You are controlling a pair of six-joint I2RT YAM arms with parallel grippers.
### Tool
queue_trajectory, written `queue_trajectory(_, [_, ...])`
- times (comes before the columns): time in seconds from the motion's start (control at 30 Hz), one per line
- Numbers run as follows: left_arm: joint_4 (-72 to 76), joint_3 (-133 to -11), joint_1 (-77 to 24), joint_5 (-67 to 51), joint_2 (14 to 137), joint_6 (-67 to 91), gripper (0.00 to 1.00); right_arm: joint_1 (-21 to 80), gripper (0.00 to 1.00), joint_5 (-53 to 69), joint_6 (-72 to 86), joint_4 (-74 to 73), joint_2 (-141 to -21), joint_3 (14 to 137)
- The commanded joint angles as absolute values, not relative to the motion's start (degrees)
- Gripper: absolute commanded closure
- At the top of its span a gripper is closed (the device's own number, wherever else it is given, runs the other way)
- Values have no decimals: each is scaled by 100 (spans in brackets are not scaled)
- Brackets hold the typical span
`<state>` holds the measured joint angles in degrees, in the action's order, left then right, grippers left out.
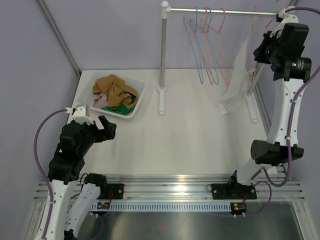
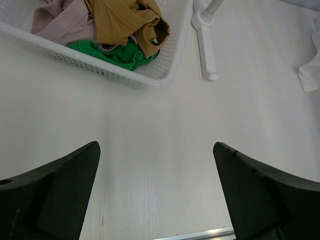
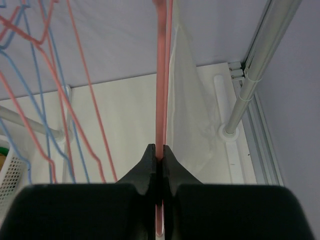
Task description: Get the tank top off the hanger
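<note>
The right pincer (image 3: pixel 159 150) is clenching the pink wire of the hanger (image 3: pixel 163 75), high up beside the rack's bar (image 1: pixel 220 11), its fingers pressing together with only the wire between them. The white tank top (image 3: pixel 192 115) is hanging on that hanger just to the right of the fingers. It is trailing down below the pincer, its lower end lying on the table (image 1: pixel 200 145). To the left of this pincer, bare hangers (image 1: pixel 207 45) in blue and pink are dangling from the same bar. To its right, the rack's post (image 3: pixel 250 75) is standing on a white foot near the table's edge. The left pincer (image 2: pixel 156 145) is hovering well above the table, its fingers spread wide with nothing between them. Ahead of it and to the left, a white basket (image 2: pixel 100 65) is holding brown, green and pale pink clothes (image 1: pixel 117 90). The table is showing a white, faintly grained top. Lilac walls (image 1: pixel 125 35) are closing in the space behind and at the sides. A ribbed metal track (image 1: pixel 175 192) is running along the near edge by the arm bases.
</note>
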<state>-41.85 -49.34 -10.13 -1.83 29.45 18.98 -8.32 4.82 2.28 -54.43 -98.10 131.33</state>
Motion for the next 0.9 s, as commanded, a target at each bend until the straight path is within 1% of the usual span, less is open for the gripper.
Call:
queue_trajectory(0.0, [-3876,-4904,-1037,-264,2971,1802,1,-844,100,861,404,-5466,-9098,12851])
queue_trajectory(0.07, [-3867,-4913,-1037,-255,2962,1802,1,-844,100,932,491,-5520,-8582,12404])
queue_trajectory(0.1, [-3876,-4922,-1037,-255,2971,1793,1,-844,100,949,518,-5511,-8387,11879])
queue_trajectory(0.27, [-3867,-4939,-1046,-299,3015,1740,1,-818,100,1248,527,-5616,-7104,10261])
queue_trajectory(0.37, [-3806,-4948,-1081,-527,3085,1688,1,-625,100,1204,545,-5642,-6295,9609])
queue_trajectory(0.43, [-3753,-4957,-1160,-720,3129,1653,1,-606,100,1361,528,-6000,-5882,9501])
queue_trajectory(0.5, [-3753,-4992,-1213,-834,3243,1626,1,-598,100,1650,309,-6370,-5731,9422])
queue_trajectory(0.57, [-3718,-5114,-1335,-949,3348,1600,1,-423,100,1714,325,-6381,-5380,9108])
queue_trajectory(0.6, [-3709,-5185,-1406,-958,3383,1608,1,-291,100,1957,334,-6372,-5266,9045])
queue_trajectory(0.67, [-3718,-5517,-1695,-906,3489,1643,1,-238,100,2074,343,-6608,-5116,9035])
queue_trajectory(0.77, [-3814,-5905,-2284,-415,3770,1714,1,130,100,1812,413,-6837,-5010,8956])
queue_trajectory(0.8, [-3832,-6132,-2433,-91,3910,1740,1,210,100,1480,465,-6864,-4966,8886])
queue_trajectory(0.87, [-3823,-6283,-2811,165,4069,1810,1,465,100,1354,483,-6812,-4773,8572])
